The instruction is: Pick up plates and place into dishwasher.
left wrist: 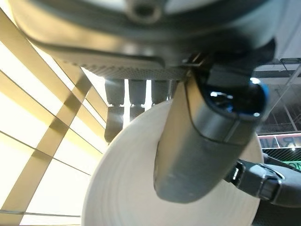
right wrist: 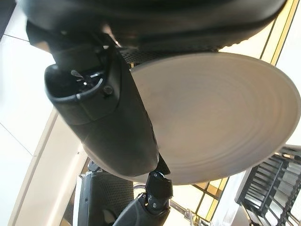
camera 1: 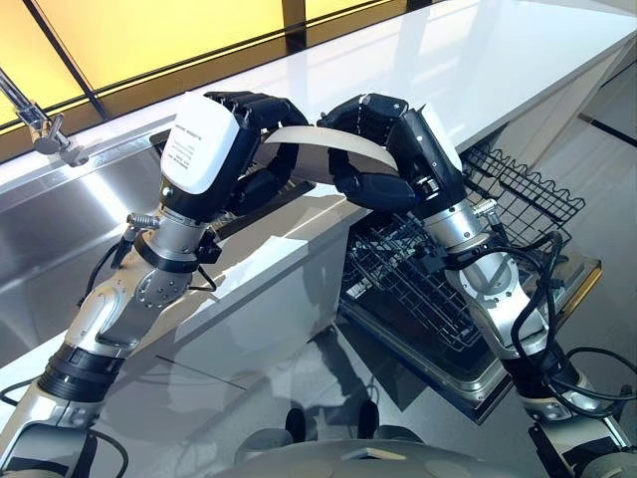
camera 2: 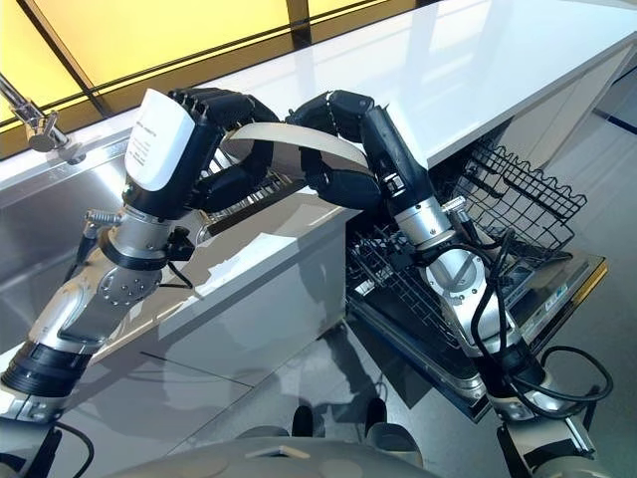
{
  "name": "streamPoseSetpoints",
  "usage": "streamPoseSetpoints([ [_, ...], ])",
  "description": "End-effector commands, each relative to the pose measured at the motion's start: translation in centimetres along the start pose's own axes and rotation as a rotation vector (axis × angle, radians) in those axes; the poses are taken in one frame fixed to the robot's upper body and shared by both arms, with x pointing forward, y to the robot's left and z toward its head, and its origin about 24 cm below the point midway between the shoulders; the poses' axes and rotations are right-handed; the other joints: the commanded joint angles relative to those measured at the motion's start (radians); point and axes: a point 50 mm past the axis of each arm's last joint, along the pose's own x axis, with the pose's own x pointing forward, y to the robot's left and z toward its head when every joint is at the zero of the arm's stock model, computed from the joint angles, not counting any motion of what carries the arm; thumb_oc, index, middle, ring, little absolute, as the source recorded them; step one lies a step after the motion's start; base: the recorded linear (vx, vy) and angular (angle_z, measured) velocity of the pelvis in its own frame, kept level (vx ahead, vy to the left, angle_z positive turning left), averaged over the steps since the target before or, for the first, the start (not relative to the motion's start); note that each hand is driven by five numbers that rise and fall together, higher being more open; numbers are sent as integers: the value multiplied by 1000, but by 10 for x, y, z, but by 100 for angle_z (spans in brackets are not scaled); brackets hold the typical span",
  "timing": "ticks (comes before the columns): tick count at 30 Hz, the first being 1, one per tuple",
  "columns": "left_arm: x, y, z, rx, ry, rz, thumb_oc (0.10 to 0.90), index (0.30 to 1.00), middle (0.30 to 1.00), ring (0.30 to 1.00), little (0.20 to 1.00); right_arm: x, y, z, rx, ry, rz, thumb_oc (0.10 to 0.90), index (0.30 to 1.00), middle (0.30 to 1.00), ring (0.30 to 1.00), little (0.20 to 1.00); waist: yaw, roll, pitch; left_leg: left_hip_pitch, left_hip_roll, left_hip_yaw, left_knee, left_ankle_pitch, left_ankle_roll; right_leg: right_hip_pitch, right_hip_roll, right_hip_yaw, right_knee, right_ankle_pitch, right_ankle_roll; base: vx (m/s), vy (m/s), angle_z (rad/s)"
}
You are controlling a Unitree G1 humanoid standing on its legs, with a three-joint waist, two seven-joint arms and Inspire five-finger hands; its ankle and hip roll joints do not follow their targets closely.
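White plate (camera 1: 320, 149) up in the air over the counter edge (camera 1: 299, 239), and both hands have it! Left hand (camera 1: 214, 139) curls round the rim nearest the sink (camera 1: 70, 214); right hand (camera 1: 383, 149) pinches the opposite rim. It is held near upright, spanning hand to hand. Lifted, not yet loaded: the dishwasher rack (camera 1: 468, 249) waits open at right, probably the next stop.

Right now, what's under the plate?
Under the plate, held by the left hand and right hand: white counter and sink edge. The hands hide what is directly below.
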Motion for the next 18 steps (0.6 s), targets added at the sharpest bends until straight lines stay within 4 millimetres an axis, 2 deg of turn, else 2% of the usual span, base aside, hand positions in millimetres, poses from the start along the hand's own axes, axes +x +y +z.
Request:
streamPoseSetpoints([
  [1,31,38,10,25,-146,340,800,900,900,900,900,13,-32,25,-44,-198,-249,100,300,300,300,200,-2,15,-101,4,-54,40,9,-118,17,28,85,-29,74,-166,11,0,0,0],
  [6,18,42,-6,61,-38,317,800,900,900,900,900,-10,-64,17,-150,-173,-509,100,300,300,300,200,-10,19,-102,15,-53,44,6,-130,18,35,86,-23,75,-177,15,21,0,0],
  [7,11,46,-15,86,17,306,800,900,900,900,900,-24,-78,13,-185,-152,-614,100,300,300,300,200,-14,22,-101,16,-52,46,5,-132,21,34,87,-20,77,-177,16,0,0,0],
  [10,-5,56,-34,113,145,290,800,900,900,900,900,-50,-100,7,-322,-102,-789,100,300,300,300,200,-19,25,-101,19,-53,50,5,-134,25,34,87,-15,78,-178,18,0,0,0],
  [12,-18,62,-44,136,226,286,800,900,900,900,900,-68,-112,5,-353,-69,-900,100,300,300,300,200,-23,28,-100,21,-53,51,5,-135,29,33,87,-10,79,-179,19,18,0,-4],
  [15,-35,67,-56,159,328,277,800,900,900,900,900,-91,-121,-4,-383,12,-1021,100,300,300,300,200,-28,31,-97,24,-54,52,5,-136,32,32,88,-5,84,-181,19,11,2,-8],
  [18,-50,67,-65,176,418,273,800,900,900,900,900,-110,-120,-22,-339,146,-1070,100,300,300,300,200,-36,35,-91,26,-54,51,5,-136,35,30,87,-1,87,-183,19,3,9,-6],
])
